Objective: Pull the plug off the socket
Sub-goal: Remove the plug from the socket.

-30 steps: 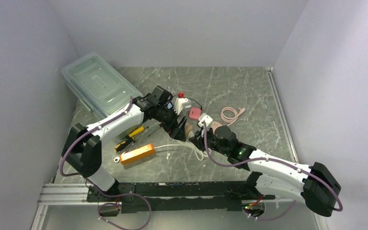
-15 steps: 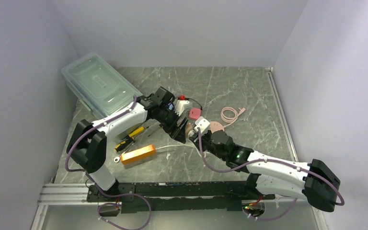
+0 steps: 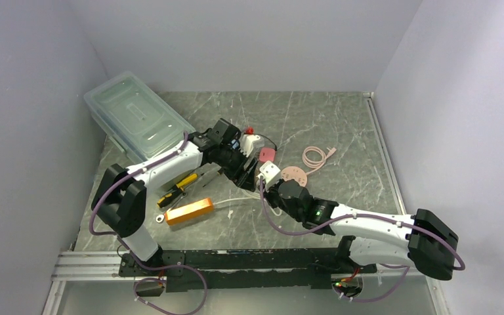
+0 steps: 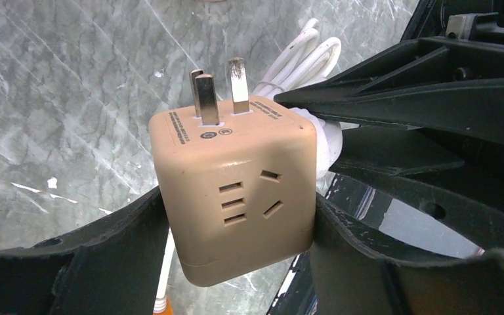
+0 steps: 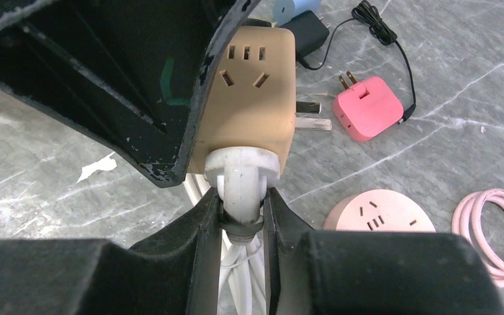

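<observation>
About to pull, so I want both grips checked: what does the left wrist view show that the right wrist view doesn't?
Only the left wrist: both fingers of the left gripper pressed against opposite sides of the tan socket cube, and all three of its prongs.
Only the right wrist: a pink adapter, a round pink socket and a pink cable on the table.
Both: the cube, the white plug seated in it, the right gripper clamped on the plug, and the bundled white cord.
</observation>
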`<state>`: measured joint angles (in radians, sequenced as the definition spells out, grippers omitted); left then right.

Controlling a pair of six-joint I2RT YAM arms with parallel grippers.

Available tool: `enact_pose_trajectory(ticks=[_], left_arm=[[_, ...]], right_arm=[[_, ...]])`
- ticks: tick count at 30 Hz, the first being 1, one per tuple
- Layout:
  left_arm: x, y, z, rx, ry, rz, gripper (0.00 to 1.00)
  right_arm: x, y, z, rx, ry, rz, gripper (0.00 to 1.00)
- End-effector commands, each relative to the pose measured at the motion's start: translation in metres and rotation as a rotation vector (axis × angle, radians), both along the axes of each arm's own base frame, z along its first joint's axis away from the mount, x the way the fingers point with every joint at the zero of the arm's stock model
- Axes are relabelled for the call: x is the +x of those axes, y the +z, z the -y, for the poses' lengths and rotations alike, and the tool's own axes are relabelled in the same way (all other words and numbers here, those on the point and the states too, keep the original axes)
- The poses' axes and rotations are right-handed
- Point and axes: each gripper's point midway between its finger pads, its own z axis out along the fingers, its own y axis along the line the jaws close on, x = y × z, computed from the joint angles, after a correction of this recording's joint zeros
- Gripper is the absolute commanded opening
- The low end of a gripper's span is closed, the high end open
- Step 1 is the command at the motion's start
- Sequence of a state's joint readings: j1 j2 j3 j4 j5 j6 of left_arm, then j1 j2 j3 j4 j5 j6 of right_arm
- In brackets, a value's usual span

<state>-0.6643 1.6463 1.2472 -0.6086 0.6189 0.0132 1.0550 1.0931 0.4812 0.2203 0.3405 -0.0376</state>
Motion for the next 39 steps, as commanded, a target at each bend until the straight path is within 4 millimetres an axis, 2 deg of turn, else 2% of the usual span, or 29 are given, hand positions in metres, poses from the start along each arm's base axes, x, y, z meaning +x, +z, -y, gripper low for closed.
enact_pose_trajectory(ticks=[1, 6, 7, 8, 9, 16, 21, 23, 29, 36, 39], left_arm=[[-0.002, 0.007, 0.008, -0.013, -0.021, 0.033, 0.57], [-0.004, 0.007, 0.009, -0.018, -0.032, 0.039, 0.28], [-0.004, 0.007, 0.009, -0.015, -0.032, 0.044, 0.19], [-0.004, 0.006, 0.008, -0.007, -0.029, 0.051, 0.07], [-0.001, 0.006, 0.007, 0.006, -0.017, 0.067, 0.00], [0.023, -0.007, -0.011, 0.134, 0.133, 0.156, 0.00], [0.023, -0.005, -0.011, 0.131, 0.123, 0.165, 0.01], [0.019, 0.000, -0.007, 0.098, 0.102, 0.156, 0.17], [0.014, 0.007, -0.003, 0.055, 0.041, 0.184, 0.57], [0.010, 0.006, -0.004, 0.078, 0.009, 0.218, 0.80], [0.010, 0.005, -0.004, 0.091, 0.002, 0.242, 0.82]], right_arm=[[0.015, 0.054, -0.014, 0.134, -0.044, 0.095, 0.00], [0.018, 0.050, -0.013, 0.116, -0.060, 0.082, 0.00], [0.018, 0.050, -0.015, 0.114, -0.062, 0.075, 0.00], [0.018, 0.048, -0.016, 0.110, -0.061, 0.067, 0.00], [0.017, 0.047, -0.018, 0.109, -0.054, 0.058, 0.00], [0.006, 0.048, -0.048, 0.192, 0.035, -0.036, 0.00], [0.004, 0.048, -0.050, 0.210, 0.034, -0.057, 0.00], [0.003, 0.050, -0.048, 0.215, 0.034, -0.055, 0.00], [0.006, 0.048, -0.043, 0.193, 0.011, -0.056, 0.00], [0.006, 0.045, -0.044, 0.173, 0.009, -0.067, 0.00], [0.006, 0.043, -0.047, 0.166, 0.012, -0.077, 0.00]])
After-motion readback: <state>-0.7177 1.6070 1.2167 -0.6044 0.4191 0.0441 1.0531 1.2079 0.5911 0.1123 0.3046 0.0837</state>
